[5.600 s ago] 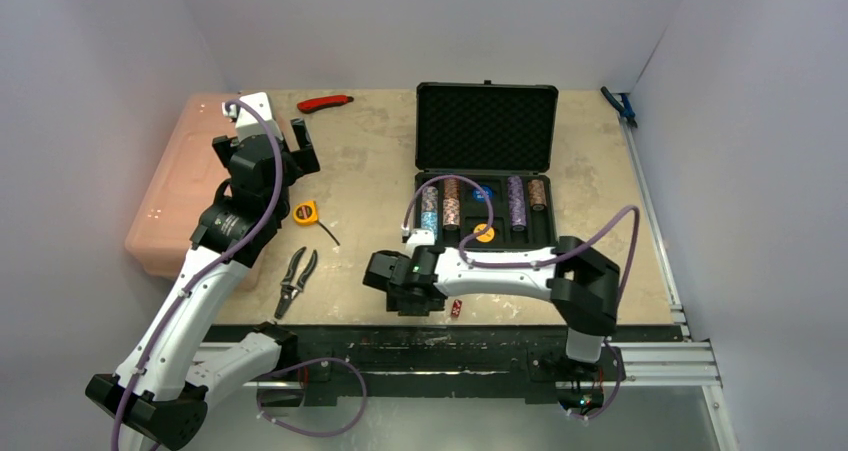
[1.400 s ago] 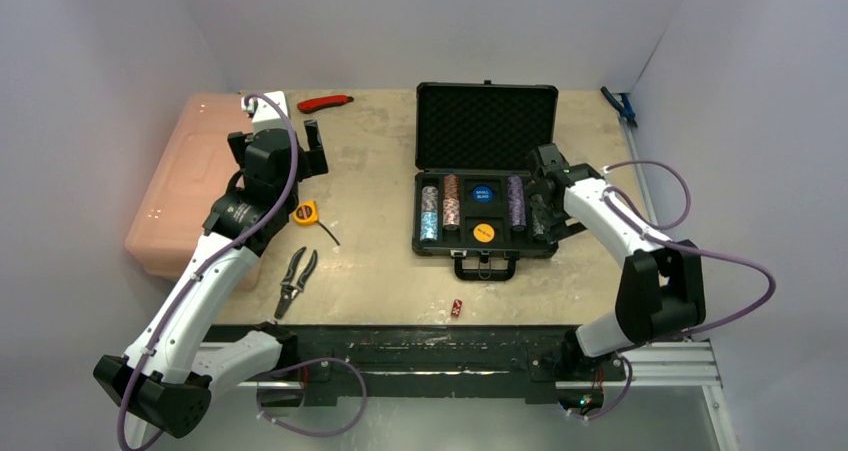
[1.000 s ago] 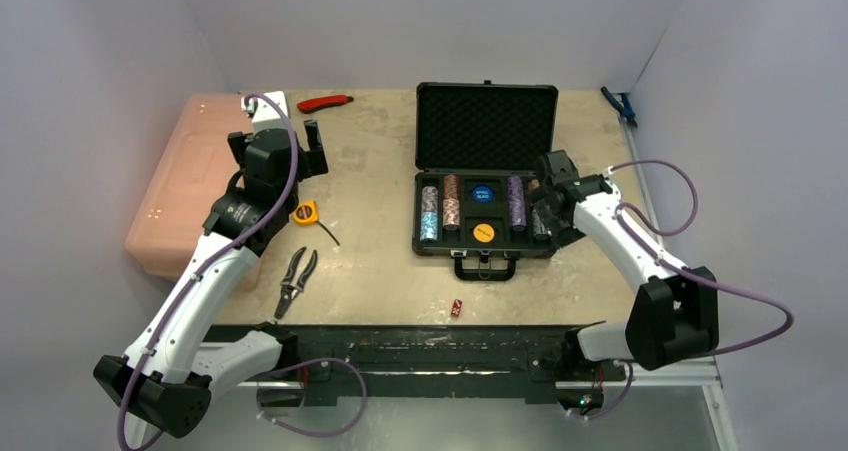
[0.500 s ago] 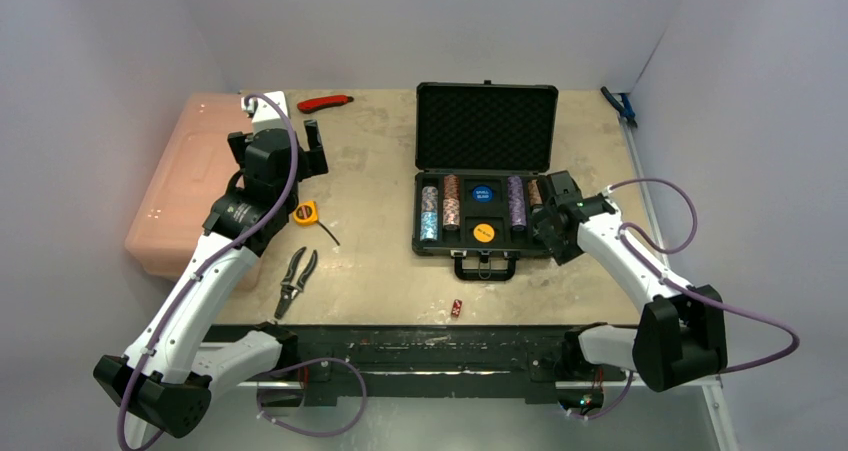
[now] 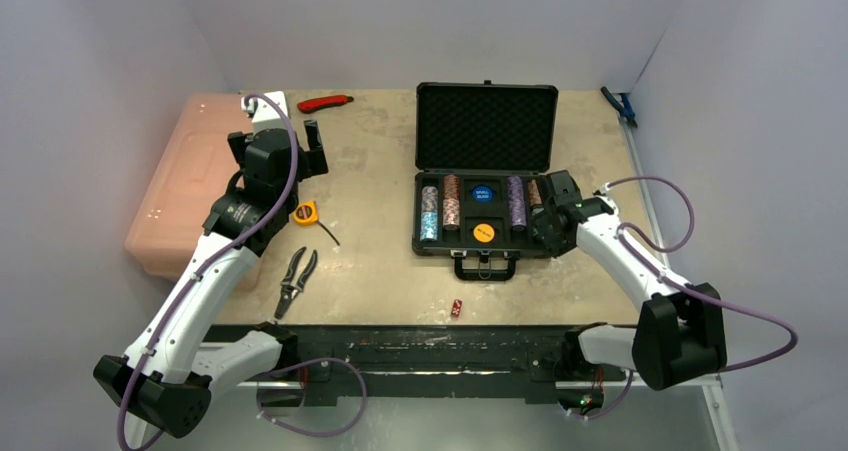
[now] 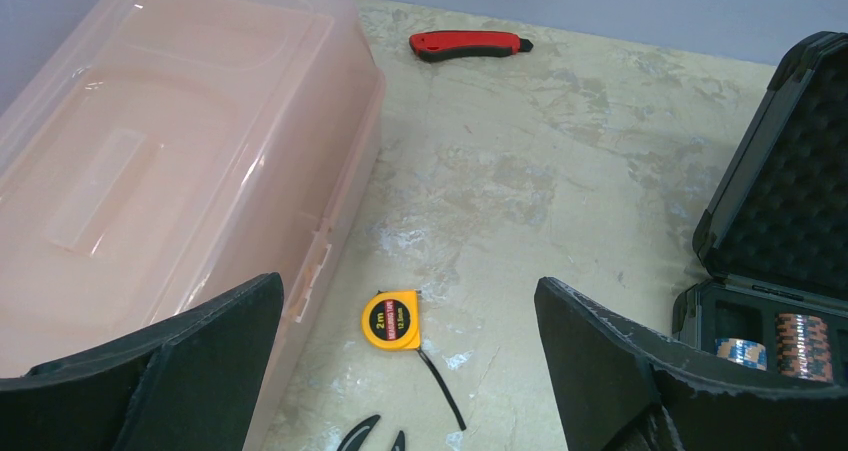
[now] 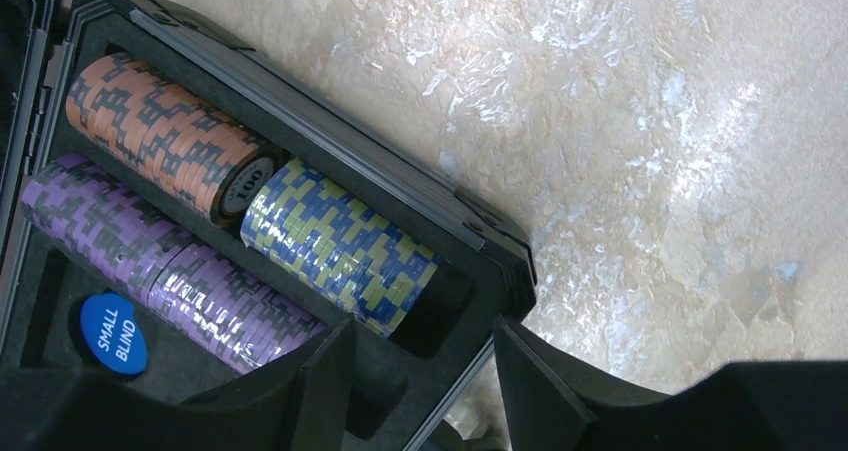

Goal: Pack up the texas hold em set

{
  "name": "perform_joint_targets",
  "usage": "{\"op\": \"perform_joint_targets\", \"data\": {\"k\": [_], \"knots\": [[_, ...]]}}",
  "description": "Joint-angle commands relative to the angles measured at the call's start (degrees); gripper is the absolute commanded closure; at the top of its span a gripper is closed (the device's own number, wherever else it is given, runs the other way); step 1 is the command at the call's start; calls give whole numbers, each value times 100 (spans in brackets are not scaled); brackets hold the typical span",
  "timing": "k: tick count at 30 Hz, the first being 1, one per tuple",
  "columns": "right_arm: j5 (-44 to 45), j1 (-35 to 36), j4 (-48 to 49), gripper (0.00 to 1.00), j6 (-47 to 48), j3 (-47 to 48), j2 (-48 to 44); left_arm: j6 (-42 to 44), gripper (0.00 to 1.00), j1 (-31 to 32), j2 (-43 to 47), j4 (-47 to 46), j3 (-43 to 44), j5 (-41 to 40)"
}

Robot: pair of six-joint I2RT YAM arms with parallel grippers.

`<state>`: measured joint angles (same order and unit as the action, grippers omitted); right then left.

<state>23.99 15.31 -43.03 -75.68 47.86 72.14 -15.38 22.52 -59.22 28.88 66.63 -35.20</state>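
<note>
Seen from above, the black briefcase [image 5: 487,131] lies open on the right half of the counter [image 5: 380,181], its lid raised at the back. Rows of poker chips [image 5: 451,203] sit in its foam base with a blue disc [image 5: 482,194] and a yellow disc [image 5: 483,233] between them. A red die [image 5: 456,308] sits alone near the counter's front edge. The left arm stretches up and forward, and the left pincer [image 5: 277,139] hangs between the pink plastic box [image 5: 175,191] and a yellow tape measure [image 5: 305,212]. The right arm bends inward, with the right pincer [image 5: 545,221] at the briefcase's right edge. The left wrist view shows that pincer spread wide and holding nothing, with a red utility knife [image 6: 470,43] far beyond. The right wrist view shows fingers parted and empty, straddling the case's corner wall. Just beside them a blue-and-yellow stack [image 7: 340,246] lies end to end with an orange stack [image 7: 160,136], and a purple row [image 7: 150,246] runs alongside.
</note>
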Motion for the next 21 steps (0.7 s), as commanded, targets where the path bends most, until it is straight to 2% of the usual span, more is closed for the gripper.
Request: {"op": "perform_joint_targets", "data": {"k": [1,13,21], "knots": [[53,-29,216,45,96,-31,101,112,3,-29,56,-103,148,-39],[160,-30,419,58,126,91,436,117,3,-29,51,-102,146,-38],[402,-28,602,63,162,278,819,114,3,-29,42,-103,148,-27]]}}
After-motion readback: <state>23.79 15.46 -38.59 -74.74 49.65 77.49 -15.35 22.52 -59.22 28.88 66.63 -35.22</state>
